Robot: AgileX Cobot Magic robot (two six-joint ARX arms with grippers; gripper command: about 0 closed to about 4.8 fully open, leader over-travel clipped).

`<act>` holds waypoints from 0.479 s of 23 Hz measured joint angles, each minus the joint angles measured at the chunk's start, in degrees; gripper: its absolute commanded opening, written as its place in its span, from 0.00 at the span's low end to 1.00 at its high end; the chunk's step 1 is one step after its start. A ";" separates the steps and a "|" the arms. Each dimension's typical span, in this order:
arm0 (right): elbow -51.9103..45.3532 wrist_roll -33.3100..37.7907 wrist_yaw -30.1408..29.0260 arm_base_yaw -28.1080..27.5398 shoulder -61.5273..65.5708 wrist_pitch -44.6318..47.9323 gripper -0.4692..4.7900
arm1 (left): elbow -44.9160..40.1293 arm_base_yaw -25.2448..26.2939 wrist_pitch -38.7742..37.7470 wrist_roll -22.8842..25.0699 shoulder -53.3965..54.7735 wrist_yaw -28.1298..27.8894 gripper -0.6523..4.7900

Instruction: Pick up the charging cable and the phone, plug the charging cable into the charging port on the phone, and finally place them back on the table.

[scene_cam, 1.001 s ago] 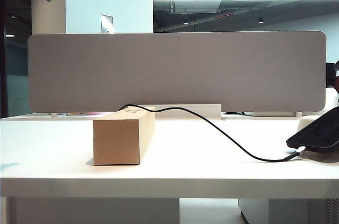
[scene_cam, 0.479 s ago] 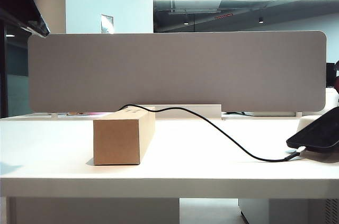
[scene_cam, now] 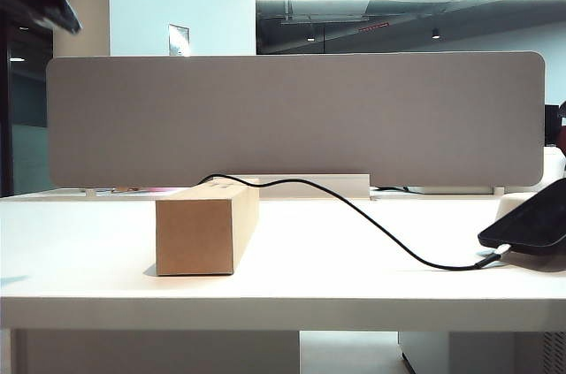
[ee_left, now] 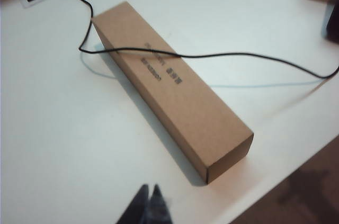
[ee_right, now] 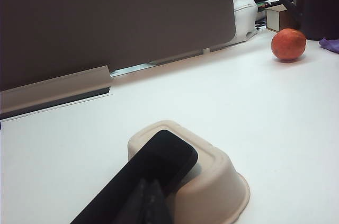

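Both grippers are pinched shut on nothing: the left gripper (ee_left: 149, 203) hangs above the table (scene_cam: 292, 290) near its front edge, just short of the cardboard box's (ee_left: 169, 86) near end, and the right gripper (ee_right: 151, 203) hovers just over the phone (ee_right: 143, 179). That phone leans tilted on an upturned beige bowl (ee_right: 212, 181) toward the table's right edge. The charging cable (ee_left: 222, 55) drapes over the box top and runs across the table, its plug in the phone's end. Judging by this, the plugging-in is done; the left gripper should draw away next, leaving the cord where it is. An orange (ee_right: 288, 44) sits well apart near the back.
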 measured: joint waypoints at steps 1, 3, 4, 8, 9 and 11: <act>0.00 0.00 -0.02 0.00 0.00 0.00 0.09 | 0.00 0.00 0.02 -0.44 -1.05 0.00 0.11; 0.00 0.00 -0.02 0.00 0.00 0.00 0.09 | -0.02 0.00 0.46 -0.52 -3.04 -0.04 0.11; 0.00 -0.02 0.00 0.00 0.00 0.02 0.09 | -0.20 0.00 1.38 -0.63 -3.96 -0.31 0.11; 0.00 -0.90 0.00 -0.02 0.00 0.00 0.09 | -2.80 0.00 6.95 -1.18 -9.90 -3.10 0.11; 0.00 -0.94 -0.37 0.00 0.00 -0.15 0.09 | -4.61 0.02 8.15 -2.19 -13.42 -3.65 0.11; 0.00 -1.09 -1.68 0.00 0.00 -0.48 0.09 | -6.25 0.00 8.68 -2.97 -16.09 -4.22 0.11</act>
